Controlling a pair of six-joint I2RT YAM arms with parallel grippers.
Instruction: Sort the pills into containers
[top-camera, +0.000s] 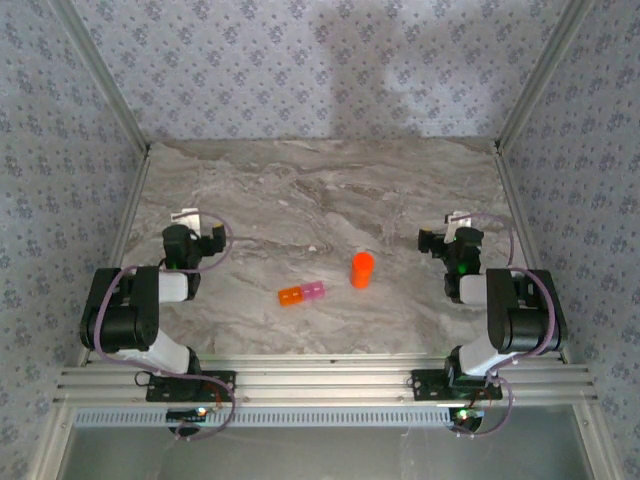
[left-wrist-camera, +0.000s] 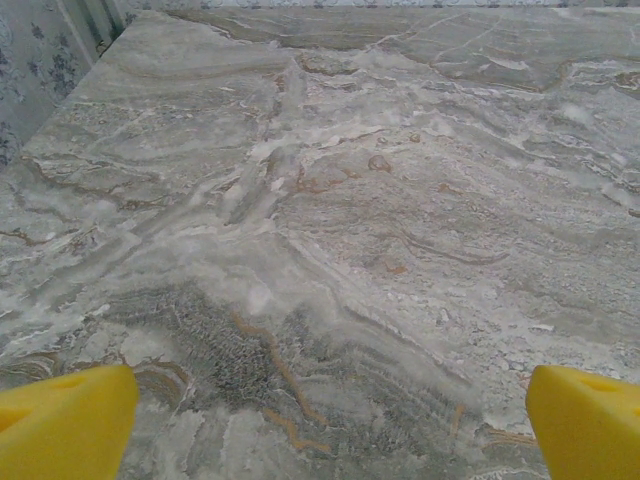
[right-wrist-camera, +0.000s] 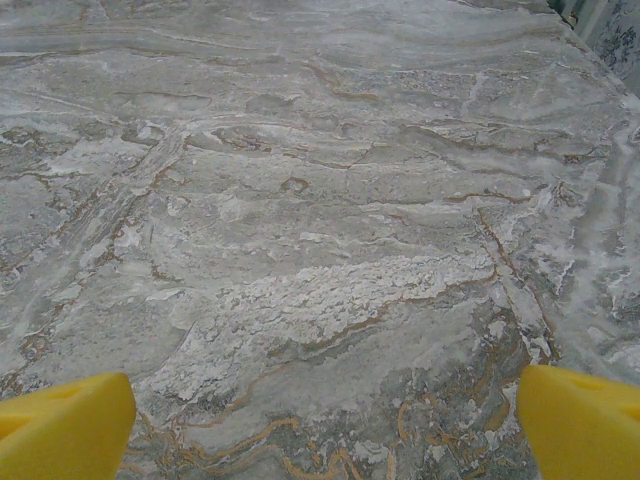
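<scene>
The containers (top-camera: 301, 294), a tiny orange cube joined to a pink one, lie on the marble table (top-camera: 320, 190) near its front middle. An orange cylindrical bottle (top-camera: 361, 269) with a round cap stands just right of them. I can make out no loose pills. My left gripper (top-camera: 189, 218) rests at the left, well away from the containers. In the left wrist view it (left-wrist-camera: 330, 430) is open, its yellow fingertips (left-wrist-camera: 65, 420) wide apart over bare marble. At the right my right gripper (top-camera: 457, 222) is also open (right-wrist-camera: 325, 430), with nothing between its yellow fingertips (right-wrist-camera: 580, 420).
Patterned walls enclose the table on the left, back and right, with metal posts (top-camera: 105, 85) at the corners. The aluminium rail (top-camera: 320, 385) carrying both arm bases runs along the near edge. Open marble lies behind the bottle.
</scene>
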